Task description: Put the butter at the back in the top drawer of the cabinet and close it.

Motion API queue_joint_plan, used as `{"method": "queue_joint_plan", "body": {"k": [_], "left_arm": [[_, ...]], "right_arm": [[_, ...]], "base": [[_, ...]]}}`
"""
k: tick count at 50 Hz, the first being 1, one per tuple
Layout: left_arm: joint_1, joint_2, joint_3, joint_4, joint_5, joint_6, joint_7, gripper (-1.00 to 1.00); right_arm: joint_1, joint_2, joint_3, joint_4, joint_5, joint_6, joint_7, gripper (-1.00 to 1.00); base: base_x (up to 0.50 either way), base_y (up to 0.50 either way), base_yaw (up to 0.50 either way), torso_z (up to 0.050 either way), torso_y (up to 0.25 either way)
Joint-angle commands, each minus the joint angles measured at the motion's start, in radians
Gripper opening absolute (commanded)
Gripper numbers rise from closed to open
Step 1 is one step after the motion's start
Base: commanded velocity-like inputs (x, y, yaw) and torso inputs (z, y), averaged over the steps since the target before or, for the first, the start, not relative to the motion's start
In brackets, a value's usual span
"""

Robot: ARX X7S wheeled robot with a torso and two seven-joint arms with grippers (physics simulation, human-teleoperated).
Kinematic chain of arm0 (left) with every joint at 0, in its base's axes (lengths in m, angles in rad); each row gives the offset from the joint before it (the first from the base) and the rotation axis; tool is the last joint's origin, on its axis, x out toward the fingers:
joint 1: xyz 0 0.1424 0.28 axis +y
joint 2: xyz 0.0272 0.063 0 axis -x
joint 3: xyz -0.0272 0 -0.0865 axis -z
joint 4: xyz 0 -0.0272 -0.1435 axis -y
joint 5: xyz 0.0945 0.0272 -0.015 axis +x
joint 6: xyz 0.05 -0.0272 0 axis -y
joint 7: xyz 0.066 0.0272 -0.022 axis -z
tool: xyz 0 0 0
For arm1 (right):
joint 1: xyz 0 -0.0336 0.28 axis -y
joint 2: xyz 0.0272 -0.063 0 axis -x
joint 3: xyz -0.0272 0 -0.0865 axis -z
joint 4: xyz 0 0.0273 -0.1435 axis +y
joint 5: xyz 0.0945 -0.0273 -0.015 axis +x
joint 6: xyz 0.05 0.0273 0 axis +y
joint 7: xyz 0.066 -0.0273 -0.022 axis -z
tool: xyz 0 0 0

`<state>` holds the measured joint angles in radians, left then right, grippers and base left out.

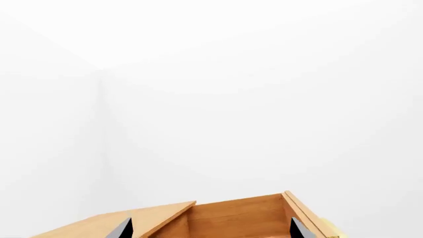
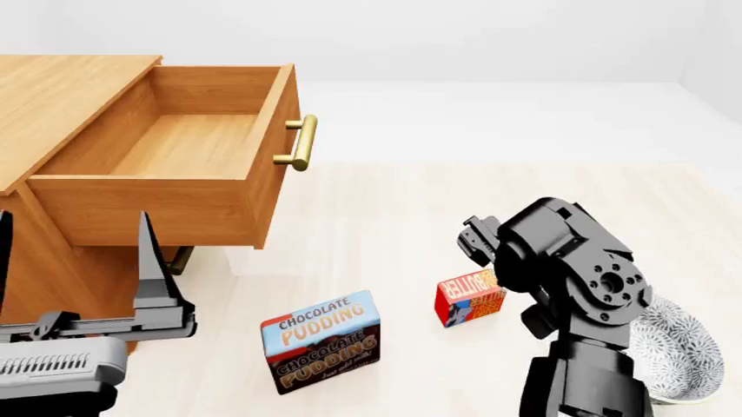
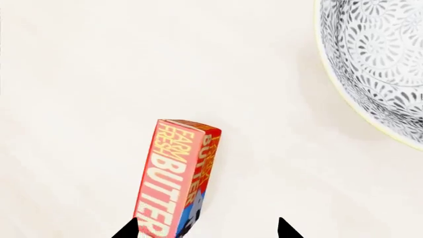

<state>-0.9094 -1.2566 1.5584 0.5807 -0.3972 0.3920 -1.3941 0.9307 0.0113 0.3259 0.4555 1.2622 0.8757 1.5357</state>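
The light-brown wooden cabinet (image 2: 52, 95) stands at the left, and its uppermost drawer (image 2: 174, 156) with the brass bar handle (image 2: 299, 143) is pulled well out, its inside bare. On the pale floor (image 2: 383, 234) in front of it lies the small red-and-orange butter carton (image 2: 468, 298), flat on a broad side, near the larger brown-and-blue chocolate pudding box (image 2: 321, 340) but apart from it. The right claw (image 3: 208, 229) hangs just over the butter with its dark fingers spread; one fingertip (image 3: 127, 230) sits at the carton's edge, the other (image 3: 286, 229) clear of it over bare floor. A black-and-white patterned bowl (image 2: 672, 347) rests beside the right arm. The left claw (image 1: 210, 228) is low beside the cabinet, fingers apart, holding nothing, pointed toward the open drawer.
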Motion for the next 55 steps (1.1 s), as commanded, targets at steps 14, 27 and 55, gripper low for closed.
{"method": "queue_joint_plan", "body": {"k": [14,27,55], "left_arm": [[0.028,0.012,-0.004,-0.038,-0.003,0.041,0.015,1.0],[0.036,0.021,-0.011,-0.075,-0.02,0.068,0.032,1.0],[0.054,0.022,-0.021,-0.088,-0.037,0.087,0.044,1.0]], "right_arm": [[0.244,0.037,-0.143,0.541,-0.101,-0.256,-0.258,1.0],[0.379,0.045,-0.15,0.852,-0.192,-0.362,-0.402,1.0],[0.364,0.008,0.136,0.853,-0.54,-0.325,-0.426,1.0]], "base": [[0.0,0.0,0.0,0.0,0.0],[0.0,0.0,0.0,0.0,0.0],[0.0,0.0,0.0,0.0,0.0]]}}
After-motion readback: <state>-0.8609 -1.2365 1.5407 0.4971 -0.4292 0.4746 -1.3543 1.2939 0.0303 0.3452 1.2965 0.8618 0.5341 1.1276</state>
